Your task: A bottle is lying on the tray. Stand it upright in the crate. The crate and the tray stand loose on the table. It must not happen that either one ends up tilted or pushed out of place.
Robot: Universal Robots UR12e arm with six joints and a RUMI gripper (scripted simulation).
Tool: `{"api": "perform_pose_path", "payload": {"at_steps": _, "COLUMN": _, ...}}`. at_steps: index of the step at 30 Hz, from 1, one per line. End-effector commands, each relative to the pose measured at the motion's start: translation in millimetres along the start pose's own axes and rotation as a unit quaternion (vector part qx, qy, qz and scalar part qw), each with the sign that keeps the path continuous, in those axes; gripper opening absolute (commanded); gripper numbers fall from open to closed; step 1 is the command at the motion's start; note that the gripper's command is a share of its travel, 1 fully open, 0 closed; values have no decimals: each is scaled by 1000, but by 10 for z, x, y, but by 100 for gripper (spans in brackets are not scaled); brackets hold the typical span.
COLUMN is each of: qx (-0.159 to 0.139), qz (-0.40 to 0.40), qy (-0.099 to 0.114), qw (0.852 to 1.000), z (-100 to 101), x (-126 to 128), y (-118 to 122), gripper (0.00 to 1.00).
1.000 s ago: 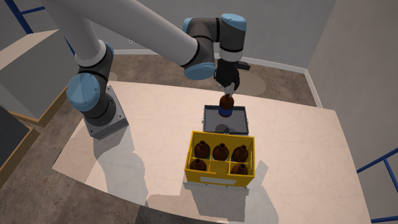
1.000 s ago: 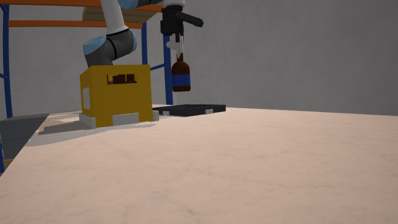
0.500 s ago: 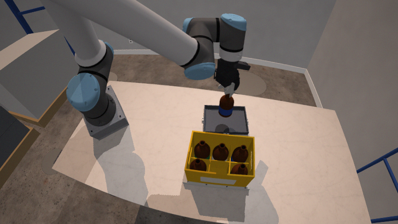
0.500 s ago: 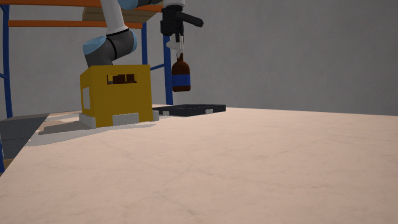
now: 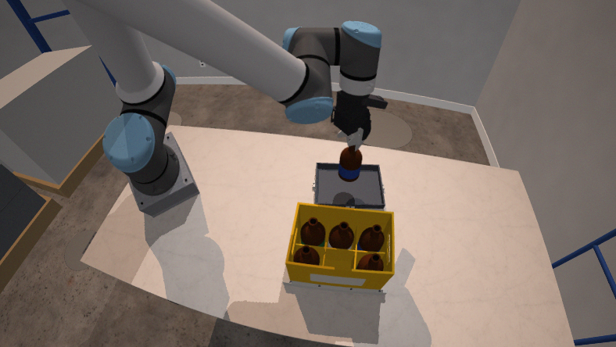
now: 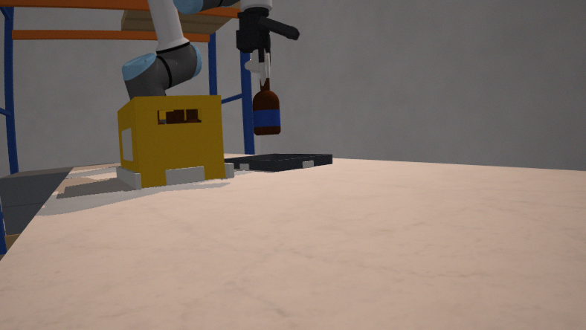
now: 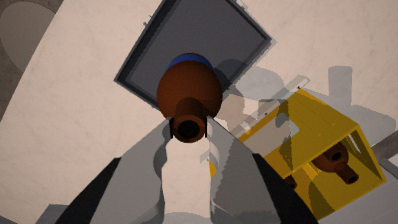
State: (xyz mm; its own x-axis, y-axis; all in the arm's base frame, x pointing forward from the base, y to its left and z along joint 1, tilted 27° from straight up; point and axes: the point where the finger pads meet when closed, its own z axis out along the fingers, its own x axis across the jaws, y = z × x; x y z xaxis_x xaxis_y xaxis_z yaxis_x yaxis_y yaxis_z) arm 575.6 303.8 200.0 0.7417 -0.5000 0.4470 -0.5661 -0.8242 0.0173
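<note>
My gripper [image 5: 354, 142] is shut on the neck of a brown bottle with a blue label [image 5: 349, 165]. The bottle hangs upright, well above the dark grey tray [image 5: 349, 185], which is otherwise bare. In the exterior view the bottle [image 6: 265, 110] hangs clear above the tray [image 6: 282, 160], to the right of the yellow crate [image 6: 172, 137]. In the wrist view my fingers clamp the bottle's neck [image 7: 189, 102] over the tray [image 7: 195, 50]. The yellow crate [image 5: 342, 245] stands in front of the tray and holds several upright brown bottles; its front middle cell is empty.
The arm's base [image 5: 161, 180] stands at the table's left side. A blue and orange shelf frame [image 6: 123, 24] stands behind the crate. The crate rests on pale grey feet [image 6: 184, 175].
</note>
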Motion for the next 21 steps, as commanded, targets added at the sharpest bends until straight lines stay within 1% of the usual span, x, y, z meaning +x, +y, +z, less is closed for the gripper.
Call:
{"api": "perform_pose_path", "payload": {"at_steps": 1, "qx": 1, "qz": 0, "qy": 0, "qw": 1000, "z": -11, "x": 4, "y": -5, "gripper": 0}}
{"api": "perform_pose_path", "payload": {"at_steps": 21, "qx": 1, "qz": 0, "qy": 0, "qw": 1000, "z": -108, "x": 4, "y": -5, "gripper": 0}}
